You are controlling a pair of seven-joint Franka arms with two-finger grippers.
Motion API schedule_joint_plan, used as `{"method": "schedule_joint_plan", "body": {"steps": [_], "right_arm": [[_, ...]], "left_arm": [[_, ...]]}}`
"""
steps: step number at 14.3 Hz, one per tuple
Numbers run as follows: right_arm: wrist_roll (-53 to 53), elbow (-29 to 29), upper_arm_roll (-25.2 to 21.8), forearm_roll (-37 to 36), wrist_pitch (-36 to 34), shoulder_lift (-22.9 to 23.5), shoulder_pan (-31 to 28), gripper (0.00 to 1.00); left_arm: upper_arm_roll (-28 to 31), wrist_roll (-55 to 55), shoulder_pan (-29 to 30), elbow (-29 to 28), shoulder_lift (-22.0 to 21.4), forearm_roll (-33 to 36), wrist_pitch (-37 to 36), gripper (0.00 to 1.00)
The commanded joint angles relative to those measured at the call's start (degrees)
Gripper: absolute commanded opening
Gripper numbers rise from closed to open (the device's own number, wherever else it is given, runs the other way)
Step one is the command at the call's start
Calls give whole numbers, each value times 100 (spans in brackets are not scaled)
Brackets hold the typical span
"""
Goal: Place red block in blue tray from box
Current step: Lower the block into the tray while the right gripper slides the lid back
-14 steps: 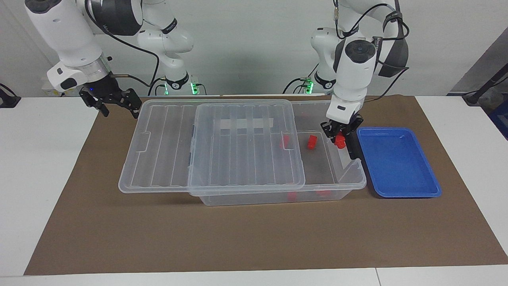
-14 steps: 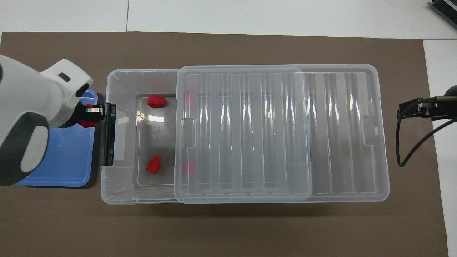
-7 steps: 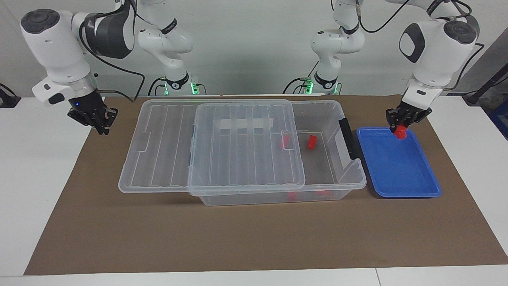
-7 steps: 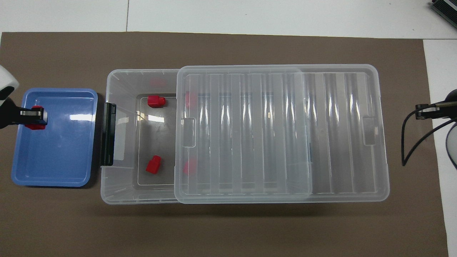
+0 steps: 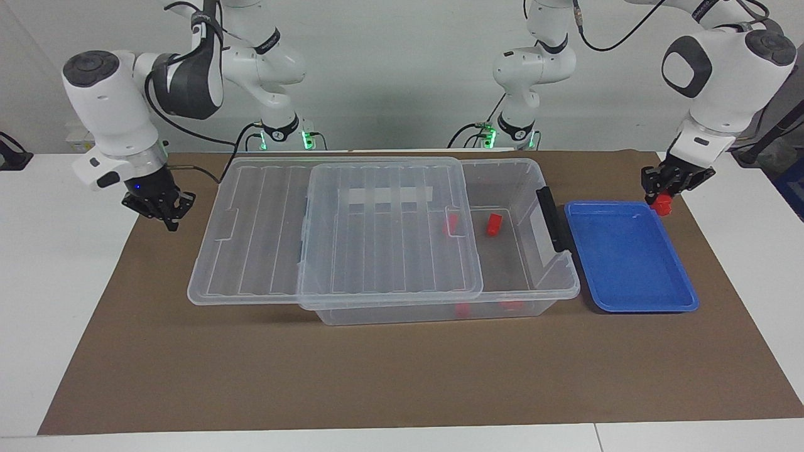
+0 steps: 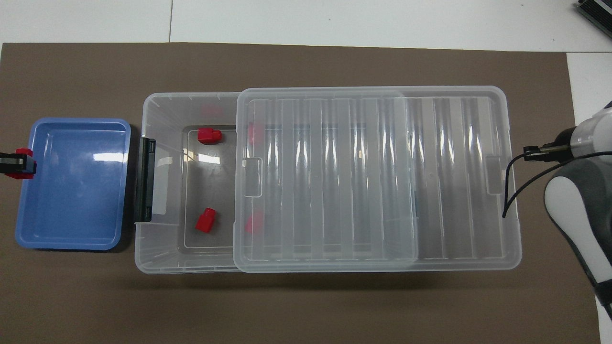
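One red block [image 5: 661, 204] clamped in left jaws [image 5: 663, 196], hanging just off blue tray [image 5: 630, 295] outer rim; tray lies box-ward [image 5: 521, 169]. Right jaws [image 5: 164, 212] shut, empty, waiting over worktop.

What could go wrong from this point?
1. The left gripper holds the red block over the outer rim of the blue tray, not its floor; released here, it may land on the brown mat.
2. The box still has four red blocks inside, easily mistaken for undone work.
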Motion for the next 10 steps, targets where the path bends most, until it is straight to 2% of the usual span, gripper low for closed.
{"method": "schedule_joint_plan", "body": {"steps": [1, 5, 7, 10], "right_arm": [[110, -78, 35, -91, 178, 17, 86, 0], [331, -95, 88, -64, 187, 61, 157, 0], [340, -86, 131, -47, 187, 61, 174, 0], [506, -86, 158, -38, 178, 88, 508, 0]], "left_arm": [[-37, -10, 51, -557, -11, -104, 793, 0], [-37, -10, 129, -839, 261, -104, 1383, 0], [-37, -132, 121, -1163, 306, -113, 1945, 0], [-37, -423, 95, -1358, 402, -113, 2281, 0]]}}
